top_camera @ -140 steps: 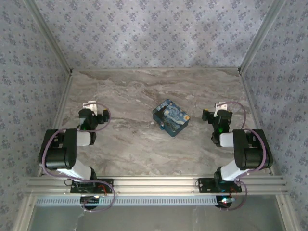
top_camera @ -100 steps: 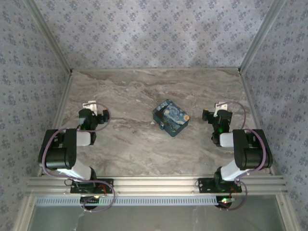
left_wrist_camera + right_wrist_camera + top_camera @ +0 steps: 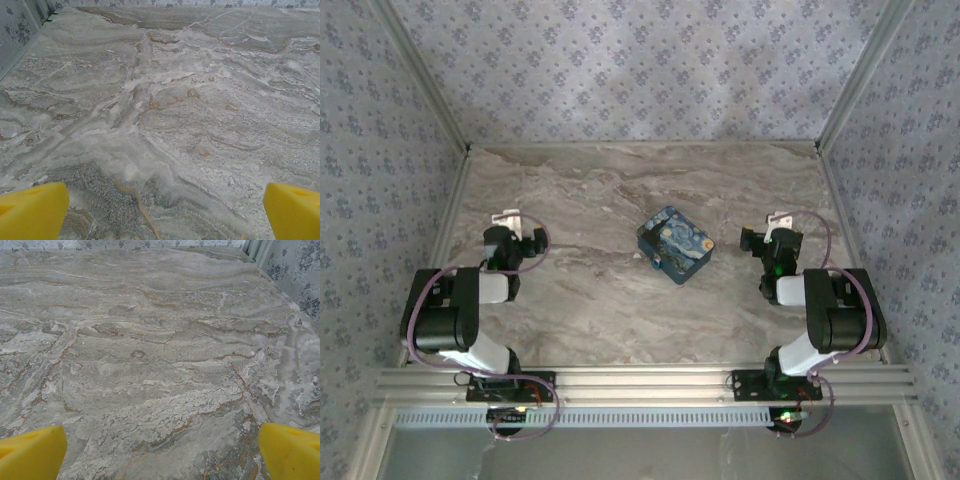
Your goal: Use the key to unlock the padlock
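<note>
Two YAM arms sit folded at the near edge of a marble table (image 3: 590, 300), one at 7 o'clock and one at 5 o'clock, both bolted to an aluminium rail (image 3: 640, 382). The left arm (image 3: 450, 320) is bent back on itself, its elbel low by the base and its forearm reaching toward 12 o'clock, so that the left gripper (image 3: 510, 228) hangs low over the table's 9 o'clock side. The right arm (image 3: 835, 315) mirrors that pose, with the right gripper (image 3: 775, 232) over the 3 o'clock side, also aimed at 12 o'clock. Purple cable loops around each wrist.

From the left wrist, the left gripper (image 3: 162, 212) shows its yellow fingertips (image 3: 30, 212) spread to the frame's opposite corners, jaws wide apart, with bare veined marble between them. The right wrist gives the same picture: the right gripper (image 3: 160, 450) stands wide apart, holding nothing, over bare stone that runs to the patterned wall (image 3: 300, 270) at 2 o'clock.

The padlock (image 3: 657, 266), a tiny blue block, lies on the table near its centre, just beside the 7 o'clock edge of a blue-and-yellow swirl-printed box (image 3: 677, 243); whether the two touch cannot be told at this size. Both lie between the grippers and well apart from each, the box somewhat nearer the right one
</note>
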{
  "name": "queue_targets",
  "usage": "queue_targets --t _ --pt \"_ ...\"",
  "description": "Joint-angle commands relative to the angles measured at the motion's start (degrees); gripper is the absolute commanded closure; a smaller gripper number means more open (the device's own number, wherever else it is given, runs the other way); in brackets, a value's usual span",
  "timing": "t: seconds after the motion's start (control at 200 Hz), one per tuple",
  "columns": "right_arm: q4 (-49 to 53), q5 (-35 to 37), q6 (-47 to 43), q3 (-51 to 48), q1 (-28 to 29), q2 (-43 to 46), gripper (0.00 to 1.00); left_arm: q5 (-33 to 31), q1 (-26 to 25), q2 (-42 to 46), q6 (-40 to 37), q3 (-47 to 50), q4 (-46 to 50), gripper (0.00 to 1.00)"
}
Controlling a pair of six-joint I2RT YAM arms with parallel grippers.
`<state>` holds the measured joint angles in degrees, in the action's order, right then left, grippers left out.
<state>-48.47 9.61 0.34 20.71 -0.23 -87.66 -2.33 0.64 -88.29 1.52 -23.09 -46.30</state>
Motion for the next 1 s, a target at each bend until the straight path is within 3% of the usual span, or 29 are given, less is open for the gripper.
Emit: queue_targets --t 0.0,0.145,0.3,0.48,0.595,0.69,0.814,0.994 --pt "-0.49 -0.03 -0.47 0.58 -0.12 0.28 0.00 0.99 0.34 0.31 -0.39 -0.73 -0.19 0.00" --pt "-0.59 -0.03 -0.38 0.52 -0.11 0.89 0.00 0.15 0.33 0.79 -0.09 -0.97 0.18 0.00" --pt "16.17 0.36 0.76 5.48 -0.44 9.56 0.00 -3.94 0.53 7.42 1.67 -6.76 15.49 0.00" --pt "23.56 -2.61 3.11 6.24 -0.25 20.19 0.00 -2.88 0.88 14.49 6.71 -11.36 25.21 0.00" --pt "33.20 -3.32 12.20 9.27 -0.60 28.08 0.00 6.13 3.22 15.08 19.39 -19.04 37.11 0.00" --pt "51.85 -1.24 32.60 13.19 -2.04 33.64 0.00 16.96 3.96 12.11 22.99 -25.76 44.36 0.00" --pt "50.31 -13.02 34.43 10.76 -4.69 37.57 0.00 28.41 1.90 7.23 26.74 -30.94 46.98 0.05" --pt "59.90 -23.00 35.26 11.03 -3.66 41.85 0.01 34.20 -8.37 -1.97 26.46 -38.31 51.29 0.13"
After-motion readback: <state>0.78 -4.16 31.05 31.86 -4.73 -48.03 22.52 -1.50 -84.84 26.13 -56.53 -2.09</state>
